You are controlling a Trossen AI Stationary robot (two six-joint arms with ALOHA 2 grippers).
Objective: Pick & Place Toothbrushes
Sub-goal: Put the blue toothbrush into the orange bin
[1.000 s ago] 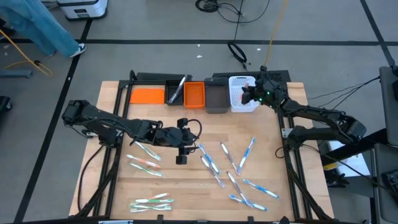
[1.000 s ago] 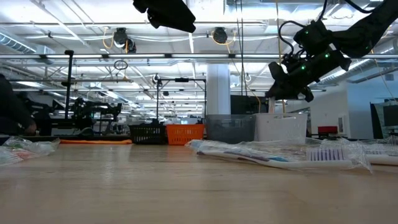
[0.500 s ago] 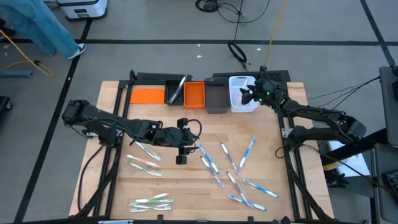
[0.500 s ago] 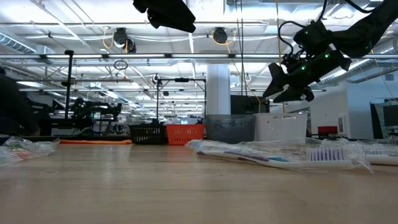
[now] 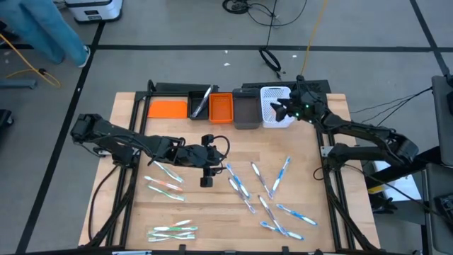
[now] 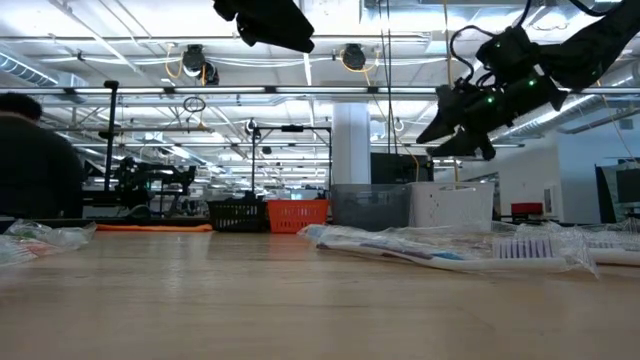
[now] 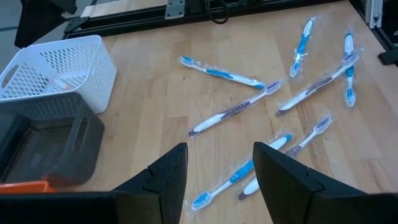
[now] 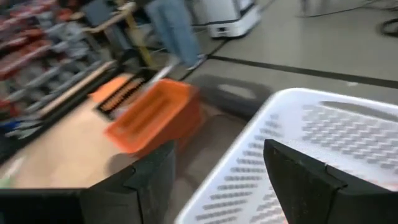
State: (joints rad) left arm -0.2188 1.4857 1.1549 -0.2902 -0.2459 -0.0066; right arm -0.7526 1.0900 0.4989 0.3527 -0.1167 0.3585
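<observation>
Several wrapped toothbrushes lie flat on the wooden table: a group at centre right, a few at the left and a few near the front edge. In the left wrist view they lie ahead of the fingers. My left gripper hangs open and empty above the table's middle, just left of the centre-right group. My right gripper is open and empty above the white basket; in the low view it hangs above the basket's rim.
A row of bins stands along the far edge: an orange tray, a black bin with a pale stick in it, an orange bin, a grey bin and the white basket. A person shows in the room at the left.
My right gripper has opened above the white basket, its fingers spreading apart, and has risen and tipped up a little. My left arm has kept still.
</observation>
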